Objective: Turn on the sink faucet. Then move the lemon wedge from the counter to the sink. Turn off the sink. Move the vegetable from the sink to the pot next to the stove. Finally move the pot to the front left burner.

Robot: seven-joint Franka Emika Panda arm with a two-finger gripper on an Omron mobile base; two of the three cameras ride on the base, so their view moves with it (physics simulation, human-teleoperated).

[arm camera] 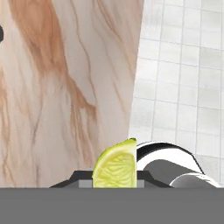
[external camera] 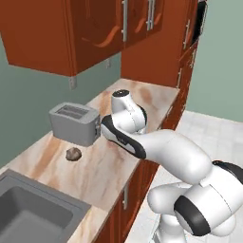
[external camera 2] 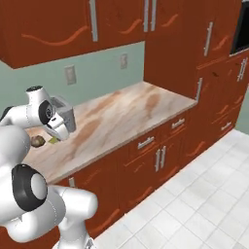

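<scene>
Gripper (arm camera: 114,183): fingers closed narrowly on the lemon wedge (arm camera: 115,166).
Lemon wedge: held above the marbled counter (arm camera: 65,87), near its front edge.
Toaster (external camera: 74,123): on the counter by the wall.
Brown lump (external camera: 73,154): near the toaster.
Sink (external camera: 33,213): dark basin at the counter's left.

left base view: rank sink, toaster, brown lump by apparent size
1. sink, cut off by the frame edge, also nearest the camera
2. toaster
3. brown lump, clearly smallest, lying on the counter in front of the toaster
</scene>
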